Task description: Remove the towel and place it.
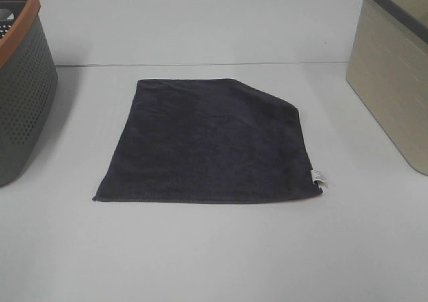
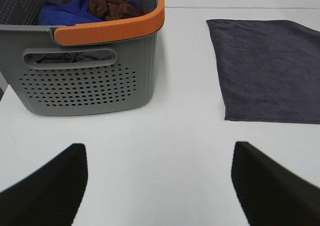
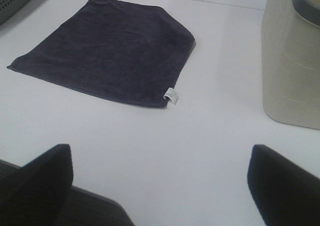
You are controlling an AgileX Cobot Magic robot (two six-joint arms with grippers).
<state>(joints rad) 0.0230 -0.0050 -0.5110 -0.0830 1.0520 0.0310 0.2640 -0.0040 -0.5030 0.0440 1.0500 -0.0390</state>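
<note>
The dark charcoal-grey towel [image 1: 207, 145] lies flat on the white table [image 1: 214, 248], in the middle. Its far right corner is folded under and a small white tag [image 1: 318, 177] sticks out at its near right corner. The towel also shows in the left wrist view [image 2: 270, 68] and in the right wrist view [image 3: 107, 51]. My left gripper [image 2: 157, 186] is open and empty, well short of the towel, near the grey basket. My right gripper [image 3: 160, 186] is open and empty, short of the towel's tag corner. Neither gripper shows in the high view.
A grey perforated basket [image 1: 20, 95] with an orange rim stands at the left; in the left wrist view it [image 2: 85, 76] holds blue and brown cloths. A beige bin [image 1: 394, 75] stands at the right, also in the right wrist view [image 3: 292, 56].
</note>
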